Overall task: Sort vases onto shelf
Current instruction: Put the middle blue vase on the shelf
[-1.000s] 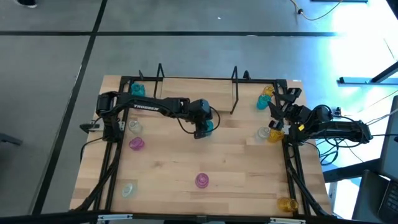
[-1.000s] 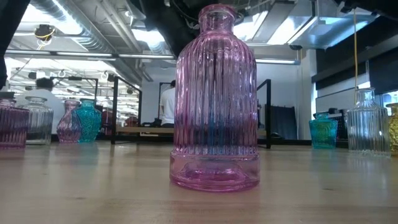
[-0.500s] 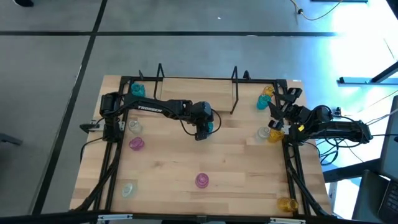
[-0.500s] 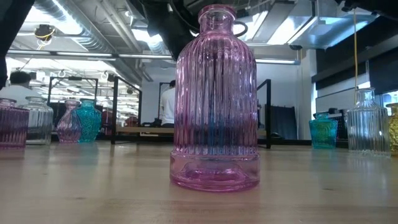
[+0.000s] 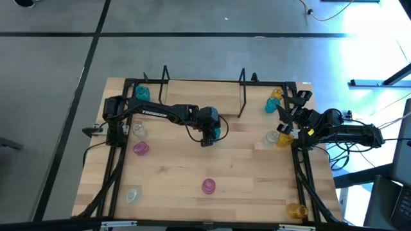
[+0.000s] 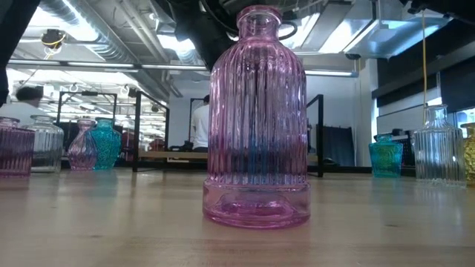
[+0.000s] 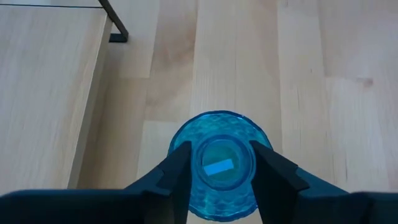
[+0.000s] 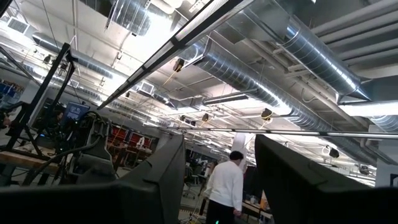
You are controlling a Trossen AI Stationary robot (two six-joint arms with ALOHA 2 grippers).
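A teal-blue vase [image 7: 219, 168] stands upright on its base on the table, near the middle [image 5: 218, 131]. My left gripper [image 7: 221, 163] comes down over it, one finger on each side of its neck. The shelf [image 5: 202, 93], a light plank between black wire frames, lies along the far edge, and its plank [image 7: 43, 93] passes just beyond the vase. At the table's right edge my right gripper [image 8: 219, 149] points up into the room, open, with nothing between its fingers. A pink ribbed vase [image 6: 257, 119] stands near the front edge. My left gripper has the teal-blue vase by its neck [image 7: 194, 167], just below the mouth, pinched between the two fingers [image 7: 177, 171]. The fingers slant down from above and from the table's left. The vase stands upright with its base on the table.
Other vases stand about: teal [image 5: 142, 93], clear [image 5: 139, 130] and pink [image 5: 140, 148] at the left, clear [image 5: 132, 194] front left, yellow [image 5: 295, 210] front right. A teal, yellow and clear cluster [image 5: 275, 122] stands beside my right arm.
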